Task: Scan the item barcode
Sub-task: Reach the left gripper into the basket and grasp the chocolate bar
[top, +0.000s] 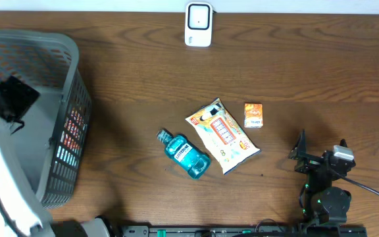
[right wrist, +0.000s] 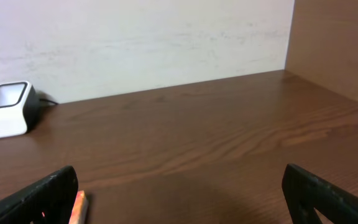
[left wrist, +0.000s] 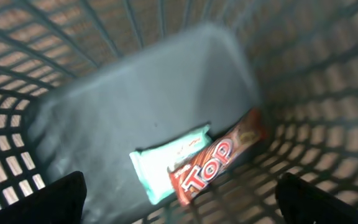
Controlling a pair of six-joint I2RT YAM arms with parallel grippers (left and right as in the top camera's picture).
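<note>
Small white boxy scanner (top: 198, 24) with a dark square window

A: What's the left arm (top: 2, 191) like?
B: A smooth white link, with black hardware at its end.
A: And the right arm (top: 326, 187)?
B: All black, a small white block (top: 342, 155) on top, green lights (top: 318, 195) above its round base (top: 334, 209), and a thin black cable (top: 374, 191) running beside that base.

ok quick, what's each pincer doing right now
Left pincer: open, empty, above the basket.
Right pincer: open, empty.
</note>
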